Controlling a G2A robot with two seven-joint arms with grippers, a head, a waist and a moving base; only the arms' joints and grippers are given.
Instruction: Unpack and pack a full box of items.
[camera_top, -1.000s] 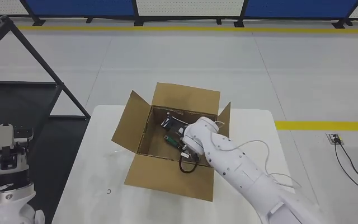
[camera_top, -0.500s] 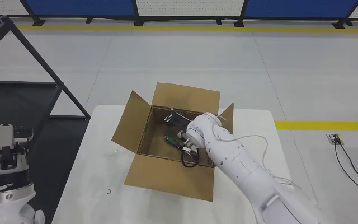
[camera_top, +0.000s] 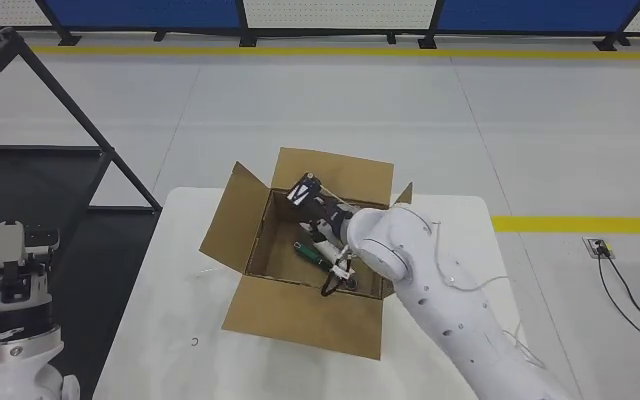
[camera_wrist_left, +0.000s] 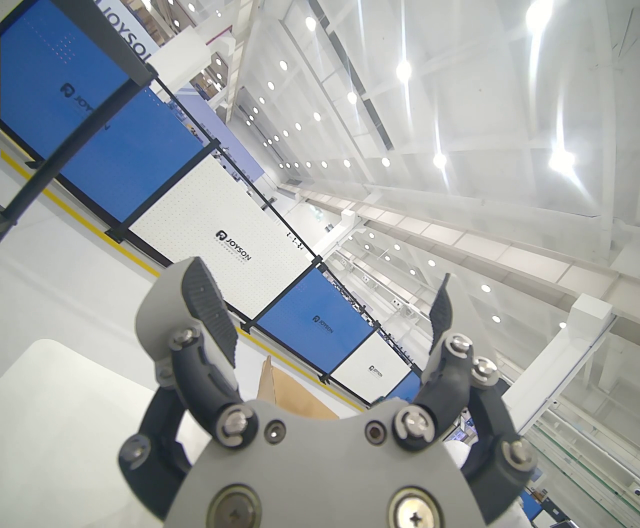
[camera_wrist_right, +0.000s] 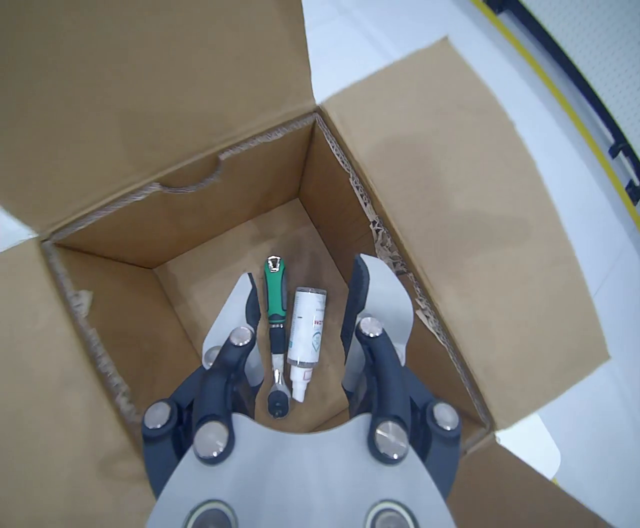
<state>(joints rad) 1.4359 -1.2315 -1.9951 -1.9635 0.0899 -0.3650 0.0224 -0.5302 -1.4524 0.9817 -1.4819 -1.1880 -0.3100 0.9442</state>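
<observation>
The cardboard box (camera_top: 300, 305) stands in the middle of the white desk (camera_top: 160, 300) with all four flaps folded outward, which leaves the inside open from above. The right gripper (camera_wrist_right: 306, 277) hangs over that opening and points mostly sideways, only slightly down. Its fingers (camera_wrist_right: 250, 300) are apart and hold nothing. Seen from the right wrist, the gap between them frames the two things on the box floor, but the pose looks like a pull-away after a release, not a line-up for a pick.

Those two things lie side by side, touching or nearly so, close to one inner wall. One is a ratchet wrench (camera_wrist_right: 275, 305) with a green and black handle. The other is a small white spray bottle (camera_wrist_right: 309, 325). Both lie flat, with their long sides running the same way as the gap between the fingers. A grasp across either one would probably need the gripper tipped further down.

The left gripper (camera_wrist_left: 320, 272) is off to the side of the desk and tilted up toward the ceiling, clear of the box. Its fingers (camera_wrist_left: 205, 300) are spread wide and empty.

The count is one box, one wrench, one bottle and two grippers, neither holding anything. With so little inside, the box looks far from full. Whether unpacking is nearly done or packing has barely begun cannot be told from this.
</observation>
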